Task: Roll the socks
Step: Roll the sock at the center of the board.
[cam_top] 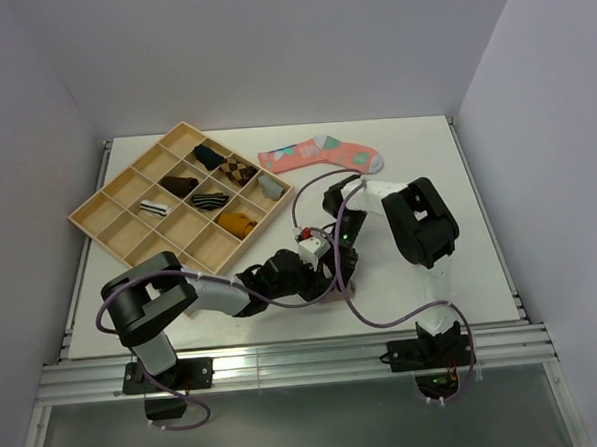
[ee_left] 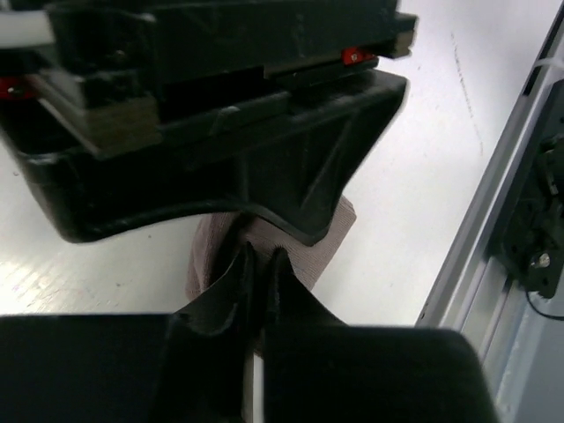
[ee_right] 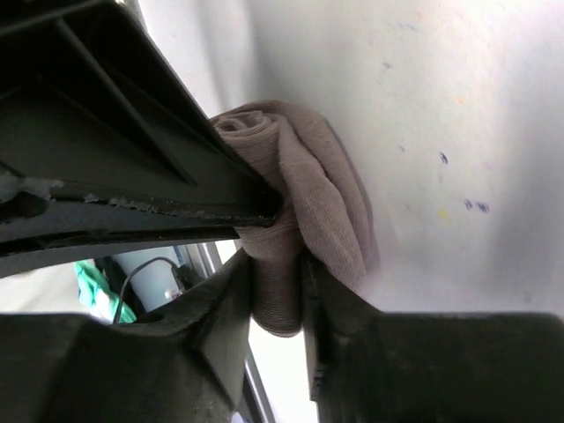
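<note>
1. Taupe fabric sat in the opening right gripper (ee_right: 278,286), whose two fingers were loosening around the lower end of the taupe sock (ee_right: 317,194).
2. Opposite it, the left gripper (ee_left: 258,264) had its jaws drawn almost together with the tips at the same sock, apparently pinching a thin fold.
3. Rolling looked well advanced. A coiled spiral showed at the sock's upper end in the right wrist view, and the rest was bunched into a thick bundle.
4. Tucking the cuff and releasing probably remained. I could not make out the white sock, so whether it lay inside is unclear.
5. Its long axis ran from the coiled end down to the right fingers, lying on the counter (ee_right: 458,106) near its front edge.
6. Farther off lay a wooden tray (cam_top: 124,228) and a coral sock (cam_top: 315,153).
</note>
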Controlling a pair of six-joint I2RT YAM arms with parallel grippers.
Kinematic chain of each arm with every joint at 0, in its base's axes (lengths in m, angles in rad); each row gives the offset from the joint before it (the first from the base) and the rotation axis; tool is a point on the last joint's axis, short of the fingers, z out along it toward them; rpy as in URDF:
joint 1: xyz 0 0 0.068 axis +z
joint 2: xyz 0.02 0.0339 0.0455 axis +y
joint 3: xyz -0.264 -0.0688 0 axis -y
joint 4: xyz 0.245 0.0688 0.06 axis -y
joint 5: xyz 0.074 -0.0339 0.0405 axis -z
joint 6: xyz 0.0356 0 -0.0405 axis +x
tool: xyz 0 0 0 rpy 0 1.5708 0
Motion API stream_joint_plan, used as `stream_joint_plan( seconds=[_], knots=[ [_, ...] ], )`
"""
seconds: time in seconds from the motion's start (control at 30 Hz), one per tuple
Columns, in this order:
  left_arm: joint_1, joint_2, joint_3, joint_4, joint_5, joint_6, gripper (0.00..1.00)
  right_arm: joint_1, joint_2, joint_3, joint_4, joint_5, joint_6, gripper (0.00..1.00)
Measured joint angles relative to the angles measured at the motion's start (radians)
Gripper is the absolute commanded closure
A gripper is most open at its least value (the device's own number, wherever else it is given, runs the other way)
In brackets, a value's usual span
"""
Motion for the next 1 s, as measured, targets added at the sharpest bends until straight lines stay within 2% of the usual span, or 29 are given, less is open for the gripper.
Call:
stream_joint_plan(
  seconds=[0.03,0.23,0.5,0.77,0.83,1.0],
  knots=[
    [0.003,0.007,0.0,0.013,0.006,-0.009,1.0,-0.002,-0.017,-0.014,0.02,0.006,0.019,0.58],
    [0.025,0.051,-0.005,0.095,0.038,-0.065,1.0,-0.022,-0.146,-0.089,0.158,0.045,0.092,0.51],
    [0.033,0.088,-0.003,0.156,0.054,-0.109,1.0,-0.111,-0.339,-0.146,0.329,0.049,0.161,0.48],
    [0.049,0.119,0.018,0.166,0.092,-0.134,1.0,-0.25,-0.539,-0.236,0.409,0.048,0.162,0.47],
    [0.055,0.13,0.029,0.165,0.107,-0.14,1.0,-0.289,-0.647,-0.317,0.436,0.056,0.137,0.45],
    [0.068,0.149,0.05,0.161,0.14,-0.153,1.0,-0.283,-0.9,-0.488,0.486,0.076,0.052,0.4]
  ],
)
